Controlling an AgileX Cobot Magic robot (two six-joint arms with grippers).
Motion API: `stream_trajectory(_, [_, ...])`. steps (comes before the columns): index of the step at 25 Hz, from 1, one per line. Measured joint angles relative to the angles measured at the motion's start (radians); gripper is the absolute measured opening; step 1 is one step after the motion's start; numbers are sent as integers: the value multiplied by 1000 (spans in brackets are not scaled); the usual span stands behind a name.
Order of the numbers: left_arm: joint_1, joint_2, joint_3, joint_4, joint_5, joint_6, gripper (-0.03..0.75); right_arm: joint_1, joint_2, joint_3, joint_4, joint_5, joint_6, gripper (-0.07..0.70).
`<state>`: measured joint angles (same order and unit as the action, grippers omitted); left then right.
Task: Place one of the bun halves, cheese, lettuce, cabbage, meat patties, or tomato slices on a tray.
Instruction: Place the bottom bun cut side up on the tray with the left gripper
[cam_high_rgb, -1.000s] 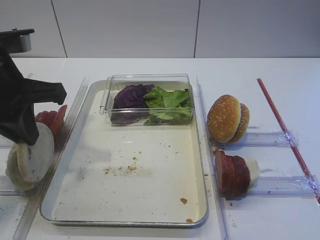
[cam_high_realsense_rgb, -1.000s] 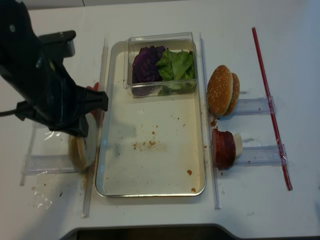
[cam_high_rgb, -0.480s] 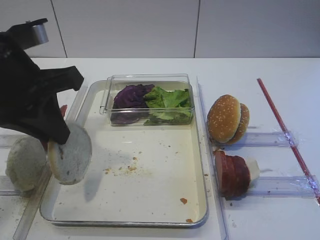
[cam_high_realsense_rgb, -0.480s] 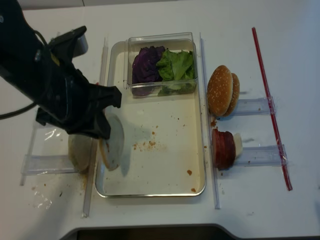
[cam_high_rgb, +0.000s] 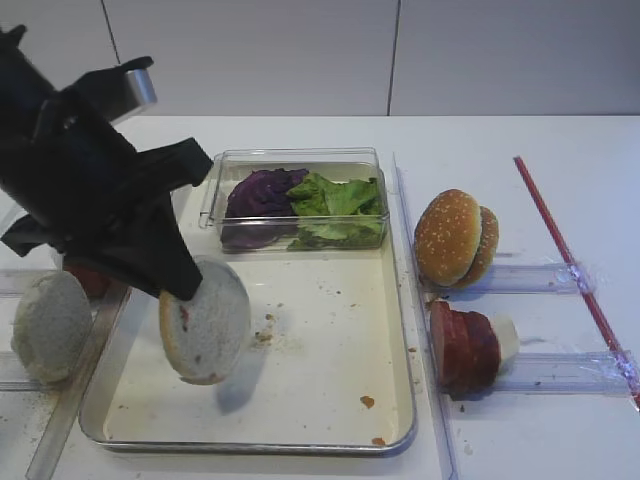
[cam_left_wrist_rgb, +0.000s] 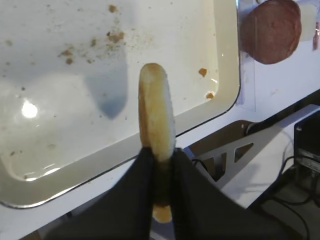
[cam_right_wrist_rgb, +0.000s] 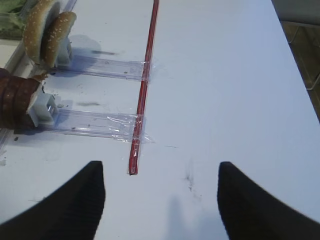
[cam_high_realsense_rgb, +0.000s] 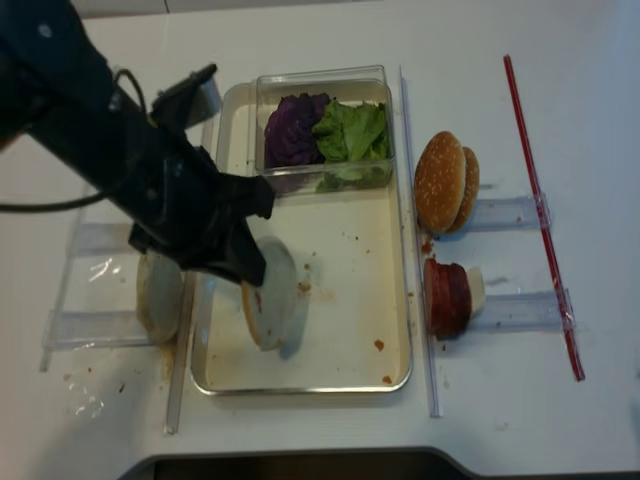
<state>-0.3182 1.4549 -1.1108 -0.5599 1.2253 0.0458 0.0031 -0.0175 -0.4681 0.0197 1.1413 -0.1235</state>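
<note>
No text, label, brand, number or sign can be read in any view.

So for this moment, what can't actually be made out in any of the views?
- Left end effector: in both high views the black arm covers its grip on the pale cream round bun half; only the left wrist view shows it.
- Bright red tomato slices: not clearly visible; the arm hides that spot in the high views.
- Right end effector: right wrist view shows two dark blurred fingers, cut by the bottom edge.
</note>
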Motion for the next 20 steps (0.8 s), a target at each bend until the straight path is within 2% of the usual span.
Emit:
stream_trajectory(6, [2,109,0,-121,-9,139,60,0,0,0,0,0,0,506])
stream_trajectory(12, [61,191,0,-238,-39,268,60,0,0,0,0,0,0,506])
stream_trajectory(15, [89,231,0,-290,-45,317,59,0,0,0,0,0,0,506])
stream_trajectory(20, [90,258,0,-297,-48,352,59,0,0,0,0,0,0,506])
